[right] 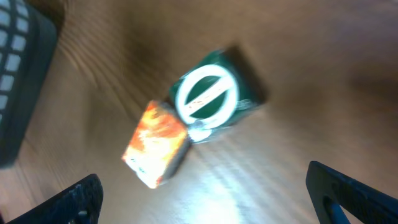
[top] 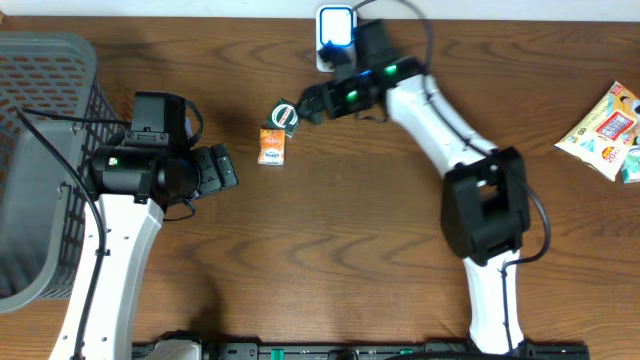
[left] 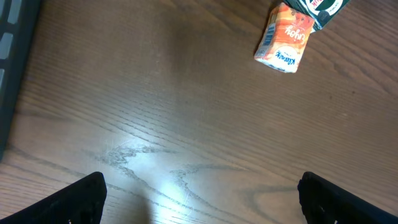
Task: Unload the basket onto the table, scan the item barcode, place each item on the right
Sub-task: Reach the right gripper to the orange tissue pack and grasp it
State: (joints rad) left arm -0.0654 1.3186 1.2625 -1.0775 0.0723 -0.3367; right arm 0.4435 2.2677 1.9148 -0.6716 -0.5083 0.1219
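The green box (right: 211,99) bears a white ring logo with red lettering too blurred to read. It lies on the wooden surface (left: 186,124), touching an orange carton (left: 283,37) whose print is illegible. The right end effector (right: 214,199), close by the green box, and the left end effector (left: 208,199) gape wide, holding nothing.

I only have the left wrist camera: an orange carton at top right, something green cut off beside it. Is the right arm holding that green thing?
Observer: No. The right gripper is open; the green box lies on the table in front of it, against the orange carton.
Operator: Where's the scanner?
Observer: The scanner, lit blue, sits at the table's far edge, behind the right arm.
Operator: Any other items out there?
Observer: Snack packets lie at the table's far right.
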